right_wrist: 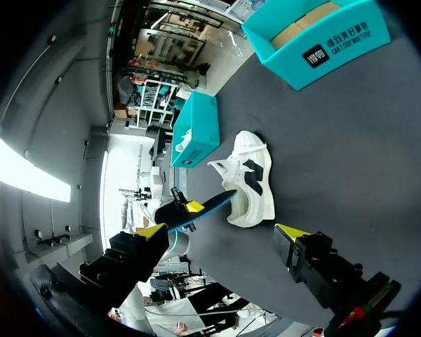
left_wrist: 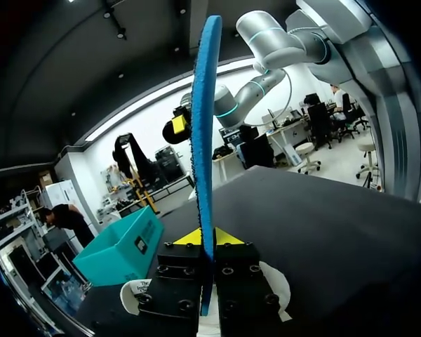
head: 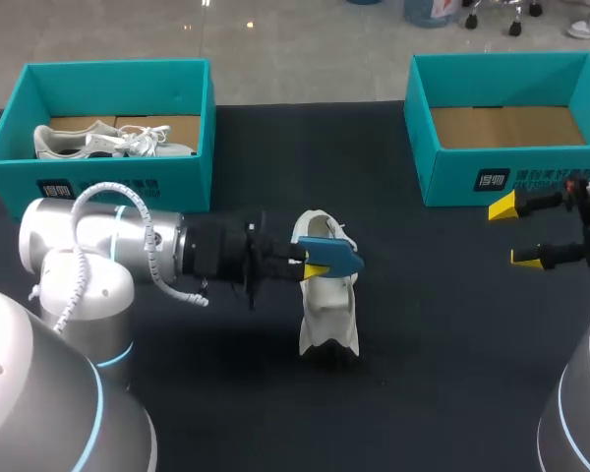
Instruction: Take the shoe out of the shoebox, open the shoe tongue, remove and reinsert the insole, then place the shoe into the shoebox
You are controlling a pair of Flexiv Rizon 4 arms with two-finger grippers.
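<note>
Left claw (head: 315, 267): closed on the blue insole (head: 339, 259), pinched edge-on between both yellow tips. In the left wrist view the insole stands up thin ahead of the fingers.

White shoe (head: 326, 315): on the dark worktop (head: 423, 334), mid-table, just under the held insole. It has dark markings on its side.

Right claw (head: 516, 233): open and holding nothing, fingers wide apart, just in front of the right shoebox (head: 452, 182).

Left shoebox (head: 98, 167): teal, with a second white shoe (head: 98, 141) lying inside.

Labels: each box has a dark panel with white print on its front wall (a logo mark plus small lines, not transcribed).
</note>
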